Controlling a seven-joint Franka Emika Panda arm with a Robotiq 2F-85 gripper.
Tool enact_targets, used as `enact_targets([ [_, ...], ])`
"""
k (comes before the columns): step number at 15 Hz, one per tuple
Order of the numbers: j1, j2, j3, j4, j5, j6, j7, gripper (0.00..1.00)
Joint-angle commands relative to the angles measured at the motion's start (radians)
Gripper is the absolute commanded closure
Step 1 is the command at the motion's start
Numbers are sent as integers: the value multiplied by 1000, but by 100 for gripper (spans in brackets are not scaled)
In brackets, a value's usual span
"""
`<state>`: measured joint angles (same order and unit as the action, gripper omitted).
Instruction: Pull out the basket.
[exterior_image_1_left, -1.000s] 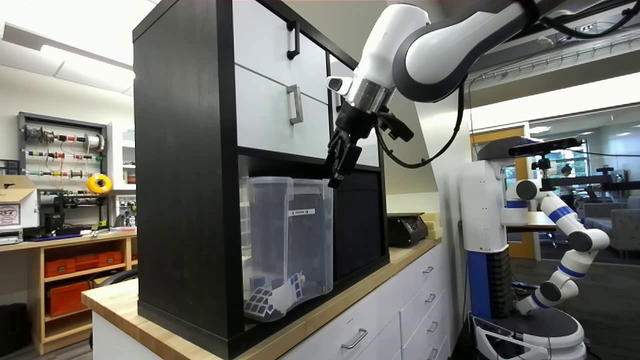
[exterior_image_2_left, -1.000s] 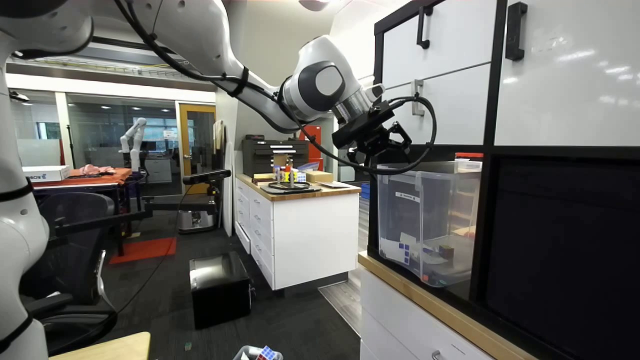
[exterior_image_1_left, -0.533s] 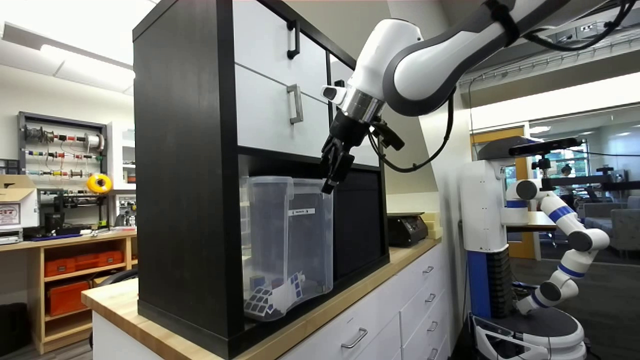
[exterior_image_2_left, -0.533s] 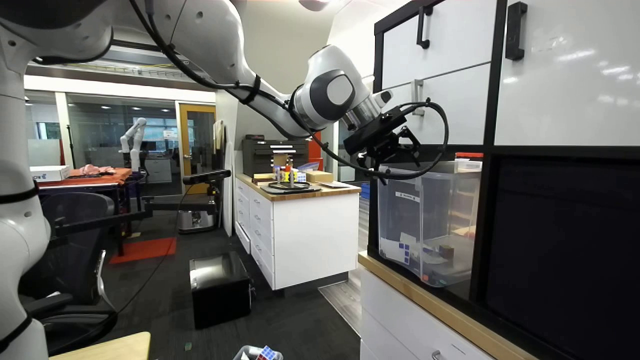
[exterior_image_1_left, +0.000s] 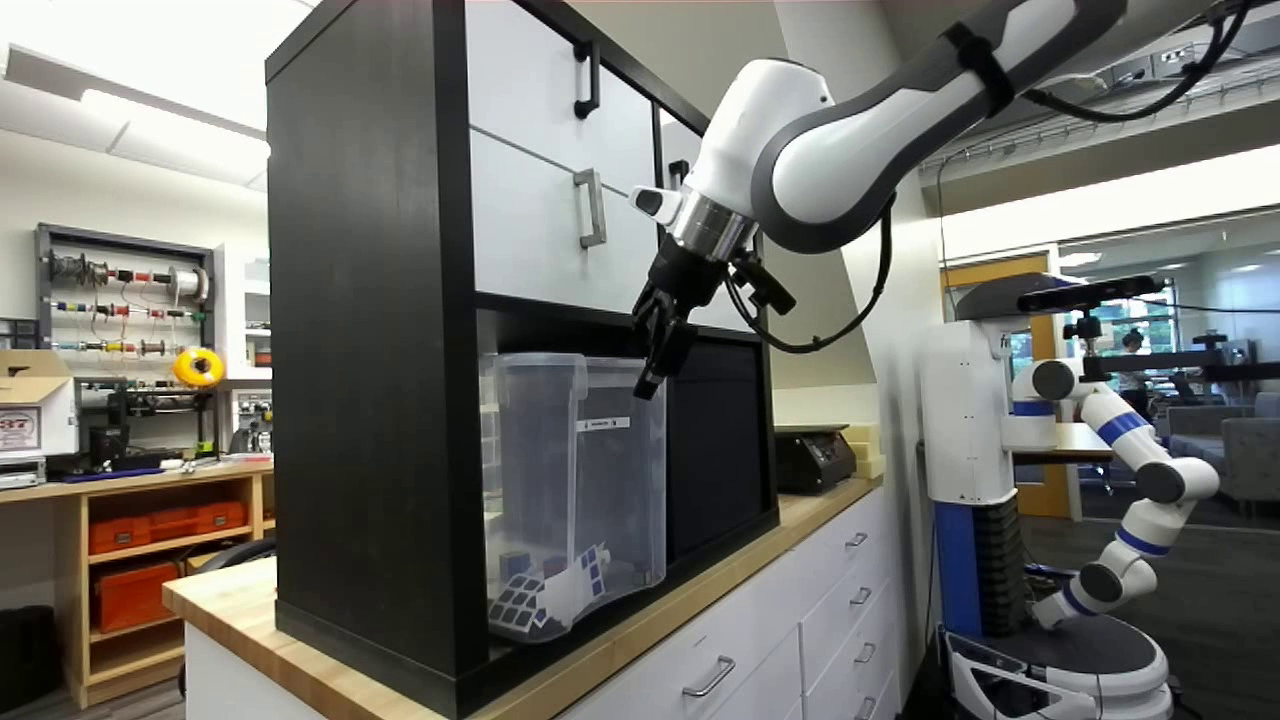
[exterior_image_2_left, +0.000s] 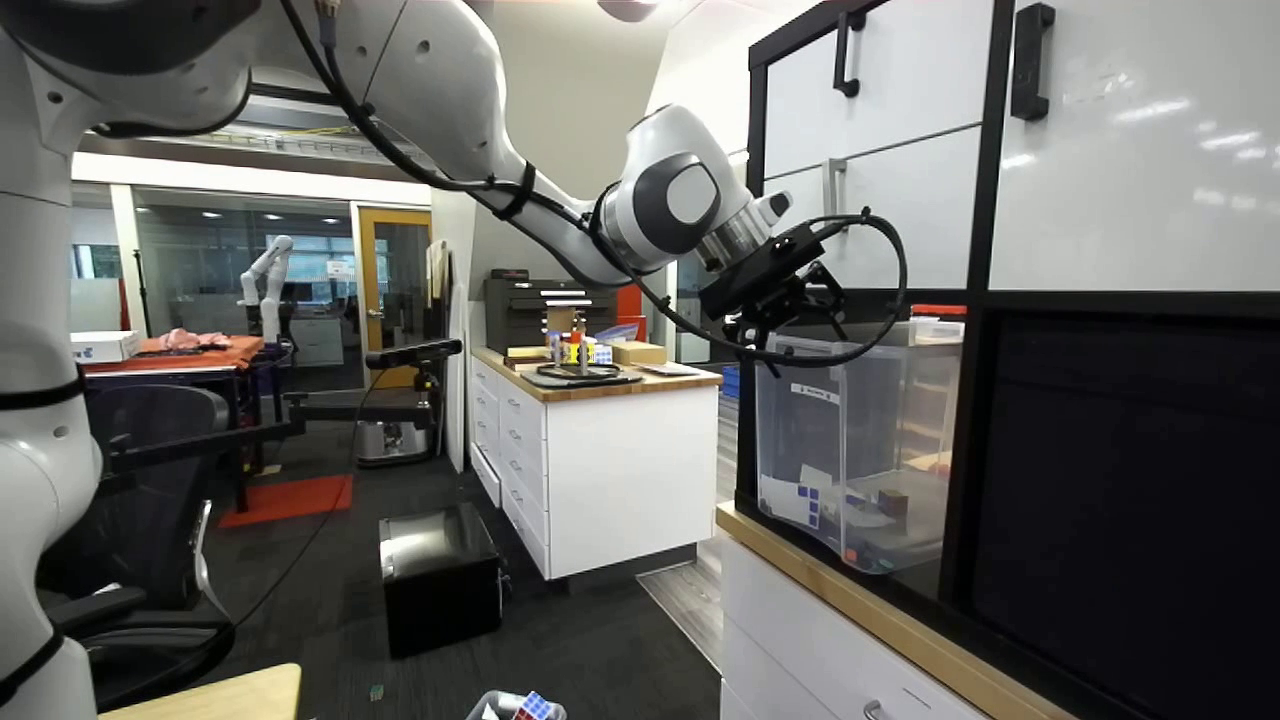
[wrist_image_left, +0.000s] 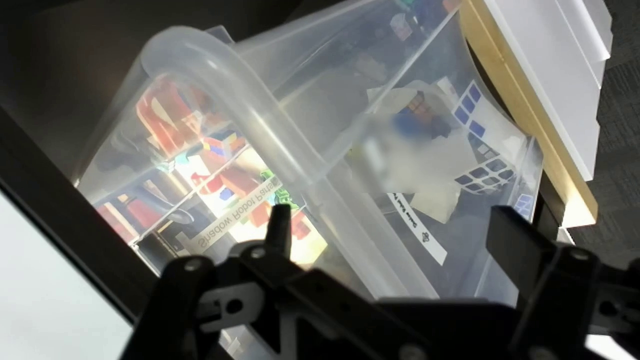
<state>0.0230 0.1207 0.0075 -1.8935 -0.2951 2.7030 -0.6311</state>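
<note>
Spread wide, the pincer (wrist_image_left: 390, 222) has hold of nothing; my wrist camera puts its fingers (wrist_image_left: 278, 227) well apart, at seven and four o'clock. A wooden-topped counter (exterior_image_1_left: 235, 600) carries the black cabinet (exterior_image_1_left: 355, 330). In an exterior view I see the arm (exterior_image_1_left: 830, 165) slant in from two o'clock, down toward the cabinet's face. White fronts (exterior_image_1_left: 545, 230) fill the upper part, and below them, at six o'clock, the basket (exterior_image_1_left: 620, 480), a clear plastic bin, sits upright in its compartment; a dark compartment (exterior_image_1_left: 715, 450) lies just beside it at three o'clock. From the basket's middle, the pincer hangs toward one o'clock there, overlapping the upper edge. On my wrist view the rim (wrist_image_left: 272, 132) runs from half past ten to five, passing between the fingers as I see it; I cannot tell whether either touches it. Smaller are the printed sheets (wrist_image_left: 467, 112) at the basket's bottom, a white label (wrist_image_left: 422, 232) with lettering on its wall and, in an exterior view, a small block (exterior_image_2_left: 893, 503) inside.
</note>
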Motion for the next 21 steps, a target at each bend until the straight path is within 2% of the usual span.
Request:
enact_targets([
  [1, -2, 20, 6, 30, -48, -7, 0, 0],
  [2, -1, 20, 7, 30, -53, -10, -1, 6],
  [3, -1, 20, 8, 31, -60, -17, 2, 26],
  [13, 0, 5, 5, 44, -104, -45, 9, 92],
  [21, -5, -51, 7, 3, -114, -41, -17, 94],
])
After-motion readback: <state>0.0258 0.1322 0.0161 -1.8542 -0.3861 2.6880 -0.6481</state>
